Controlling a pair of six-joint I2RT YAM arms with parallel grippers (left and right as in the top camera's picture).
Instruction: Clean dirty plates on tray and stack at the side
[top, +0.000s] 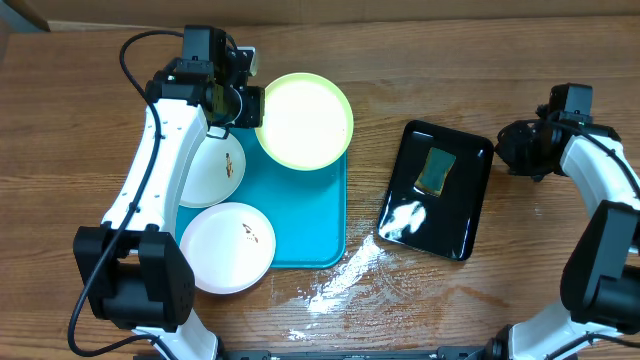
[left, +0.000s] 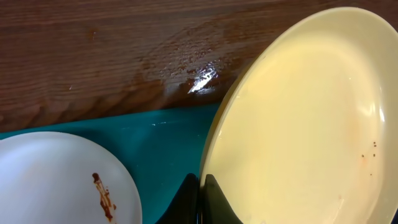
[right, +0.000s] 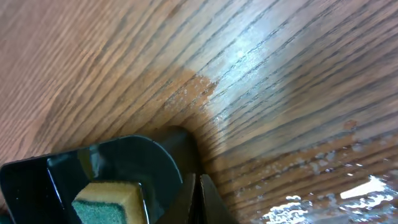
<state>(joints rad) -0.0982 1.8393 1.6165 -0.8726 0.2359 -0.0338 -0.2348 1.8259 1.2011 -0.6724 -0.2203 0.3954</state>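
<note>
The pale yellow-green plate (top: 303, 120) is tilted over the far edge of the turquoise tray (top: 310, 220). My left gripper (top: 250, 105) is shut on its left rim; in the left wrist view the jaws (left: 201, 186) pinch the plate's edge (left: 298, 124), which has a few dark specks at the right. A white plate with a brown smear (top: 215, 168) lies on the tray's left side under my left arm and also shows in the left wrist view (left: 56, 180). A second white plate with a speck (top: 227, 247) overhangs the tray's near left corner. My right gripper (top: 505, 148) is shut and empty beside the black tray.
A glossy black tray (top: 460, 215) at the right holds a yellow-green sponge (top: 437, 168), which also shows in the right wrist view (right: 112, 202). A wet patch (top: 340, 280) is on the wooden table in front of the turquoise tray.
</note>
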